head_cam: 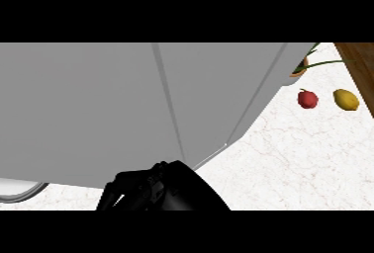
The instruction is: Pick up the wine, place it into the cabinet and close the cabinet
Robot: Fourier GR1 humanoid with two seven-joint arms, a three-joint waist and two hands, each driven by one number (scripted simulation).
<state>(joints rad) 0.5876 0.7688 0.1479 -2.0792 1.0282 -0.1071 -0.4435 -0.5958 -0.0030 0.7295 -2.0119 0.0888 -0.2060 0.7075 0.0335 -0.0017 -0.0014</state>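
The grey cabinet point(110, 108) fills most of the head view, and I look down on its top and front panels. The seam between its two doors point(169, 104) shows no gap, so the doors appear shut. The wine is not visible anywhere. One black hand point(157, 190) shows at the lower middle, right against the cabinet's near edge. I take it for my right hand. Its fingers point(113, 193) hang fairly straight toward the lower left and hold nothing. My left hand is out of view.
On the white marble counter point(292, 163) at the upper right lie a red fruit point(307, 99) and a yellow lemon point(346, 99). A potted plant point(300, 69) stands behind them. A wooden edge point(361, 64) runs along the right. A grey rim point(18, 191) peeks out at the lower left.
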